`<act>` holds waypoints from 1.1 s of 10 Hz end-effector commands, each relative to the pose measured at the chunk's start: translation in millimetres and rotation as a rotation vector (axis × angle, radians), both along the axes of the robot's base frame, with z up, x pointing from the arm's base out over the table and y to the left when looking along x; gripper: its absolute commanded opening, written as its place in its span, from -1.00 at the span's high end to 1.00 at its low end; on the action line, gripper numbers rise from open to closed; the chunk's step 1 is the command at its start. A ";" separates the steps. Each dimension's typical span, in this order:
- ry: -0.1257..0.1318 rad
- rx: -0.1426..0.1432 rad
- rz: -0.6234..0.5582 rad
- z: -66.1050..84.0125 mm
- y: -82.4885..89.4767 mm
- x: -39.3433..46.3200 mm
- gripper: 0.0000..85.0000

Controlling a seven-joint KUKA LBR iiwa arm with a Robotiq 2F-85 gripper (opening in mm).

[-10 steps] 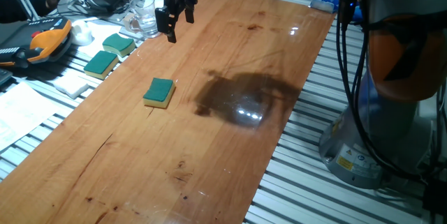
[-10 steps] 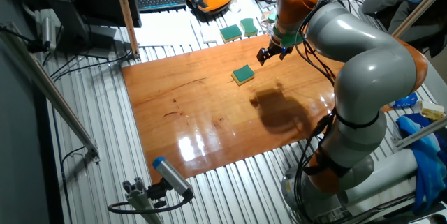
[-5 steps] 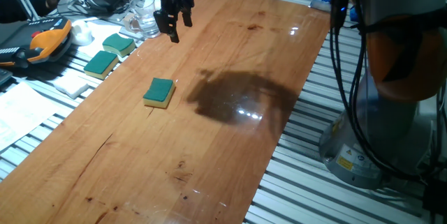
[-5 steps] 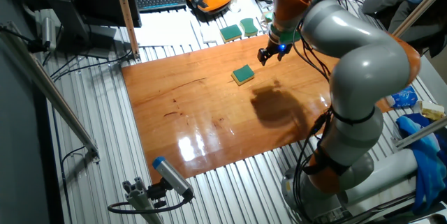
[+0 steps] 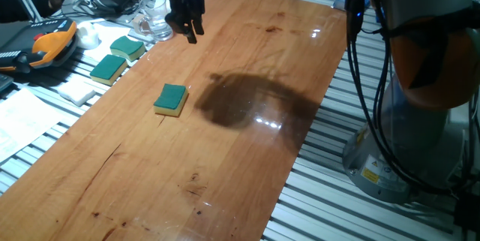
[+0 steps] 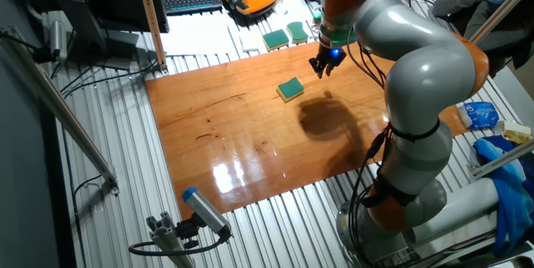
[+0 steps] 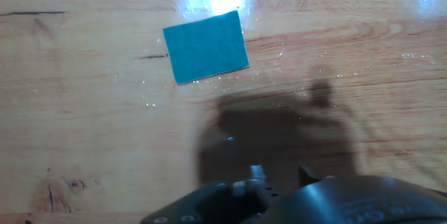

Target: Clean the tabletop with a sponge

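Green-topped, yellow-bodied, the sponge (image 5: 172, 99) lies flat on the wooden surface (image 5: 247, 158), untouched. My claw (image 5: 191, 32) hangs in the air well apart from it, holding nothing — fingers look slightly parted, though I cannot tell for sure. I judge this no approach step: I am closing the claw in mid-air, not moving toward the sponge.

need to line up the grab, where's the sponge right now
The sponge lies alone on the tabletop near its left edge in one fixed view, apart from the gripper hovering beyond it.
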State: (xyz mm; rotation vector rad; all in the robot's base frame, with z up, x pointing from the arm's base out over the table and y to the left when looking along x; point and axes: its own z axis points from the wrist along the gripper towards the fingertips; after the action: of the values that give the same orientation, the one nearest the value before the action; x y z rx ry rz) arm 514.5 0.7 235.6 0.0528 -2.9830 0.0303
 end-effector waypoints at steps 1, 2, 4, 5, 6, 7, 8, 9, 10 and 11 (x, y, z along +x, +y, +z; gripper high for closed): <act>0.000 0.002 0.003 -0.1 0.1 0.0 1.00; 0.000 0.003 0.008 -0.1 0.1 0.0 1.00; 0.000 0.004 0.017 -0.1 0.2 -0.1 1.00; 0.002 0.004 0.017 -0.1 0.2 -0.1 1.00; 0.007 0.005 0.021 0.0 0.2 0.1 1.00; 0.012 0.007 0.036 0.0 0.2 0.1 1.00; 0.013 0.009 0.045 0.0 0.3 0.1 1.00; 0.013 0.008 0.041 0.0 0.3 0.1 1.00; 0.013 0.009 0.044 0.1 0.2 0.2 1.00; 0.011 0.008 0.032 0.1 0.1 0.2 1.00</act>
State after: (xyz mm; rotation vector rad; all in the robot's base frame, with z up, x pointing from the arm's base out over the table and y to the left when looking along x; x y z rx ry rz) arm 514.7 0.7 235.6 0.0962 -2.9709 0.0219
